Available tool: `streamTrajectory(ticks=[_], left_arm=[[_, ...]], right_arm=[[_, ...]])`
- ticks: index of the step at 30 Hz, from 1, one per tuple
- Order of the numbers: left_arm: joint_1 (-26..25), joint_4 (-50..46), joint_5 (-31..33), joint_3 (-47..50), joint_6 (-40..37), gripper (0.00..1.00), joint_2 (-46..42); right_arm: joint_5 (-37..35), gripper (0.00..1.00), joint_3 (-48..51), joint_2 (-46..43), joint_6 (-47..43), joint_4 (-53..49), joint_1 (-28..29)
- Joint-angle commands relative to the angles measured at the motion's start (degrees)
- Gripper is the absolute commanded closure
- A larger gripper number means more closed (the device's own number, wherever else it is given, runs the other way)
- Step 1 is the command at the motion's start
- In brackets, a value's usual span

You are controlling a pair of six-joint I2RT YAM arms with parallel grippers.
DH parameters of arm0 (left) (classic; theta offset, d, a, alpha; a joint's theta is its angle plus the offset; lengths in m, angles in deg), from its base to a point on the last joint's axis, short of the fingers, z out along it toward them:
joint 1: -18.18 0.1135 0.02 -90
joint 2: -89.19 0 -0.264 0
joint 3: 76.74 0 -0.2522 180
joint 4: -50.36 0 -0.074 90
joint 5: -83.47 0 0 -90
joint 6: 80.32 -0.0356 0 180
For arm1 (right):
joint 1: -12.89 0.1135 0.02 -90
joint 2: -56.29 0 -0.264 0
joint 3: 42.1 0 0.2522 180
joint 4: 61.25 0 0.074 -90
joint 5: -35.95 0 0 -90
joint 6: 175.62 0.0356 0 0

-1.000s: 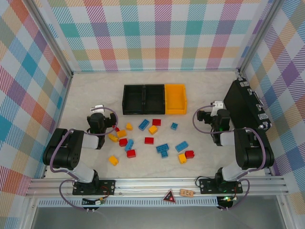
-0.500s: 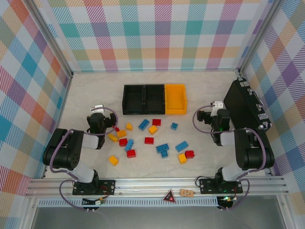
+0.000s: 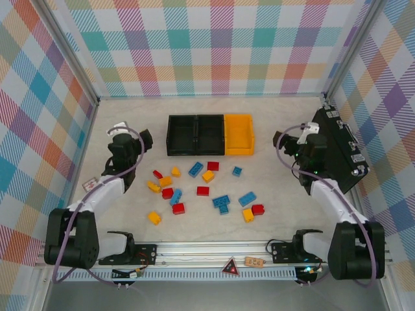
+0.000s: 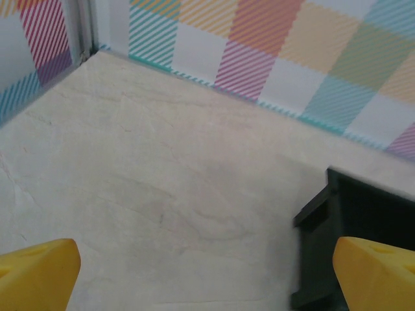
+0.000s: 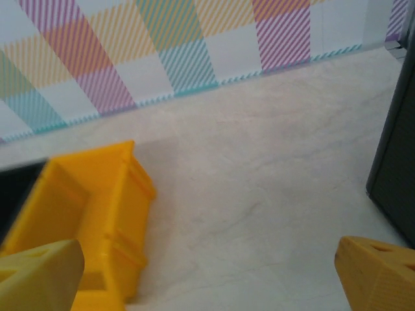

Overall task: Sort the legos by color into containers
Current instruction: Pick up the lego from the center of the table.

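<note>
Legos in yellow, red and blue lie scattered on the table, at 6 o'clock from the containers. I have the left gripper hovering at 9 o'clock of the black bins, its yellow fingers spread wide and holding nothing. The right gripper hangs at 3 o'clock of the yellow bin, likewise released and empty. The black case is close at its own 3 o'clock.

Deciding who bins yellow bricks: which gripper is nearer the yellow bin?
Right. The right gripper is just right of the yellow bin; the left gripper is left of both black bins, which lie between it and the yellow bin.
</note>
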Motion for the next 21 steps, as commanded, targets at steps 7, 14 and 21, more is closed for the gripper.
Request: streamTrajectory(ticks=[7,14,21], left_arm=[[0.63,-22.44,-16.37,-3.96,16.41,0.07,-7.13],[-0.85,-35.83,-27.96,-4.18,14.16,0.19,-10.94],[-7.87,-41.16,-29.90,0.33,15.53,0.20,-15.20]], right_arm=[[17.53,0.10,-8.71,2.26,17.45,-23.37,0.75],[8.14,0.23,-16.88,9.49,14.29,-40.71,12.29],[0.39,0.27,-23.38,21.10,17.02,-47.61,23.13]])
